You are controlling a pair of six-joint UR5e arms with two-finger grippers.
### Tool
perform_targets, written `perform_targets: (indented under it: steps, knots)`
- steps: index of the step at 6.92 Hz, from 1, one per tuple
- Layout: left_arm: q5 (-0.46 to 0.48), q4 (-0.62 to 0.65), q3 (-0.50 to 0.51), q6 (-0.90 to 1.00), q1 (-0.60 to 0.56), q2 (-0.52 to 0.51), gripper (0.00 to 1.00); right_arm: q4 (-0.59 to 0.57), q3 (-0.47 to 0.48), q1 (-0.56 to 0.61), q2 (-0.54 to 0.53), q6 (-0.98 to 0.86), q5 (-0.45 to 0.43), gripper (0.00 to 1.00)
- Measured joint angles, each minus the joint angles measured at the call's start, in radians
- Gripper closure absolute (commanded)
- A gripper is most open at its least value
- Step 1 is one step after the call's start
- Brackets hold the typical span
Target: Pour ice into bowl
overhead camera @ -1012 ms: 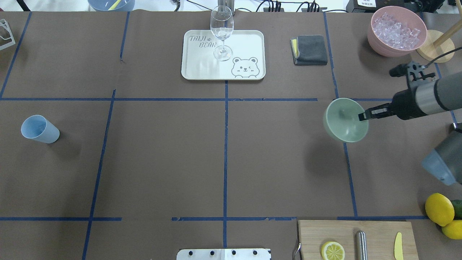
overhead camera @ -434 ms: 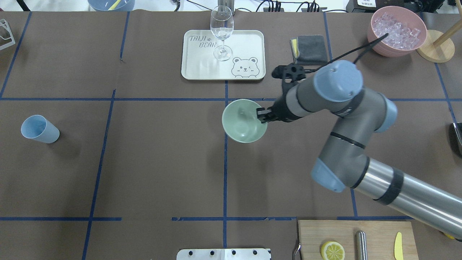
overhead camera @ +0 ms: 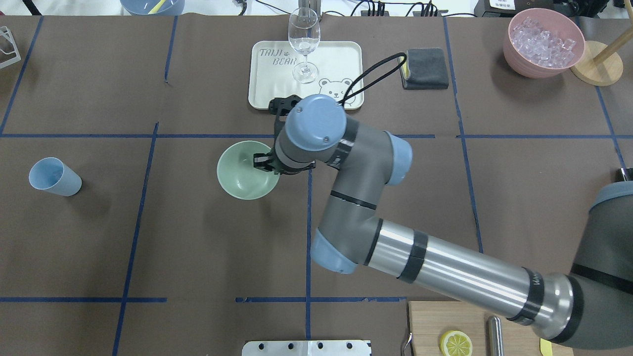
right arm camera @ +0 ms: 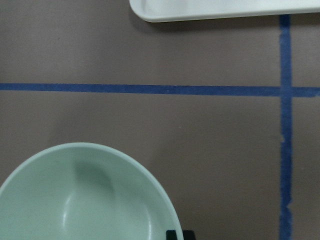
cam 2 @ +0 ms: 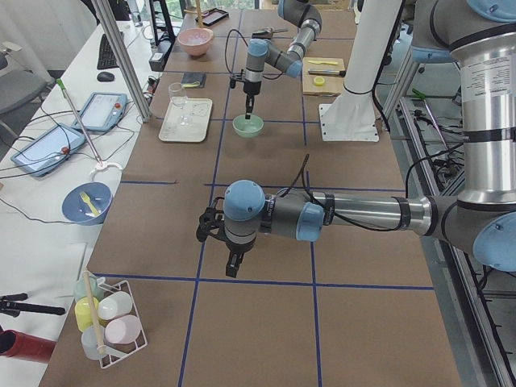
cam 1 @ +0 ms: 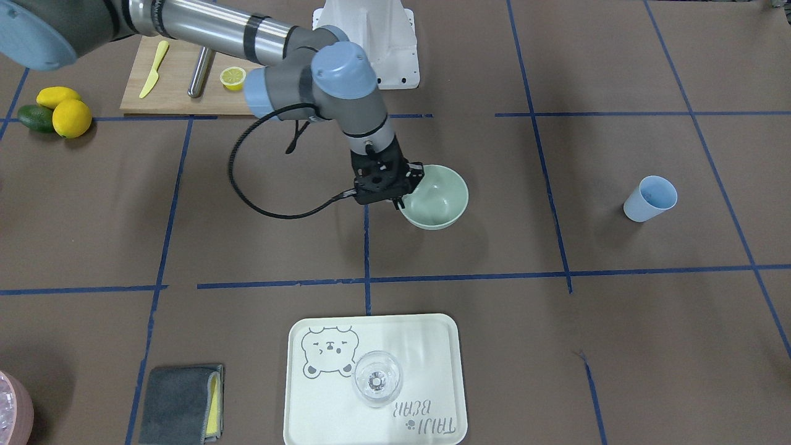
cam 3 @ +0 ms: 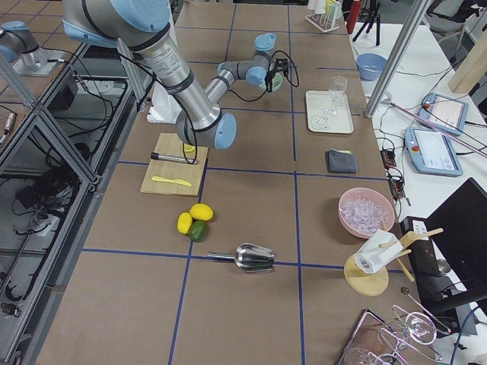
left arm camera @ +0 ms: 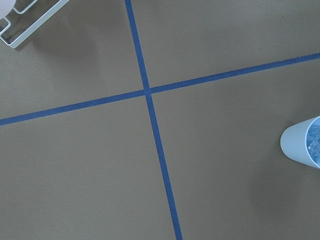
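Overhead: three bowls (overhead camera: 240, 176), one cup (overhead camera: 53, 177)

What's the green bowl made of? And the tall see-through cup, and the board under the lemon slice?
The bowl looks like plastic or matte ceramic: smooth, pale green, with only a soft sheen. The wine glass looks like clear glass: the tray shows through it. The cutting board looks wooden: light tan and matte.
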Motion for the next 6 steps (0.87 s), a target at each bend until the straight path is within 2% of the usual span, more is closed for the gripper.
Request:
perform_targets:
  steps: [1,2,3,6]
  knots:
    - [-0.001,-0.001,0.0,0.001,0.0,0.0,0.0,-0.003,-0.054,-0.025,0.046,0.006,-0.013,0.95]
    - [-0.002,-0.002,0.001,0.001,0.001,0.0,0.0,-0.004,-0.078,-0.04,0.063,0.007,-0.019,0.66]
    - [-0.002,-0.002,0.001,0.001,0.001,0.0,0.0,-0.003,-0.09,-0.046,0.069,0.011,-0.022,0.02]
    - [-0.001,-0.002,0.004,0.001,0.001,0.0,0.0,-0.001,-0.097,-0.041,0.072,0.022,-0.067,0.0]
